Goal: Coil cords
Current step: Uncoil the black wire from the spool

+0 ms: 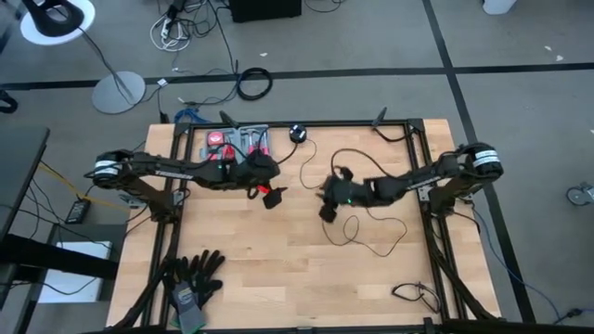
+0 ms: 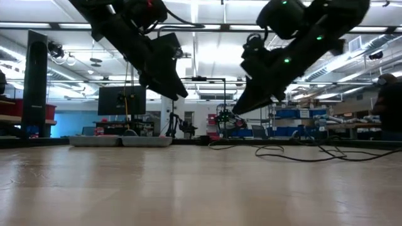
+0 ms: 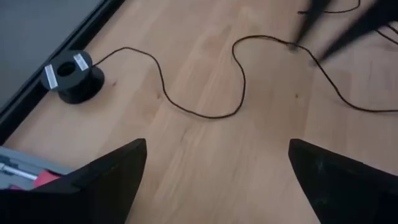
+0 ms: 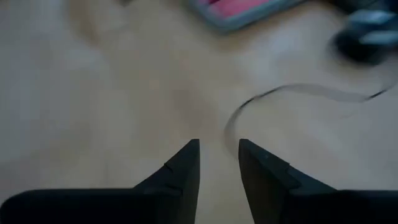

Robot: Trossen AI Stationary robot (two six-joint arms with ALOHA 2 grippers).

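Note:
The cord [image 3: 205,116] is a thin black wire lying in loose curves on the wooden table. It ends in a round black puck [image 3: 73,76] that rests flat near the far edge [image 1: 297,133]. My left gripper [image 3: 217,146] hovers wide open above the table's middle [image 1: 271,195], short of the curves. My right gripper [image 4: 217,144] is open by a narrow gap with nothing between its fingers. It hangs over the middle [image 1: 327,211], just near of a blurred bend of the cord [image 4: 280,93]. In the low view both grippers stand clear of the tabletop.
A grey tray with red tools [image 1: 239,141] sits at the far edge left of the puck. Black gloves [image 1: 190,278] lie at the near left corner. A short black cable [image 1: 418,295] lies at the near right. More cord loops [image 2: 295,152] lie under the right arm.

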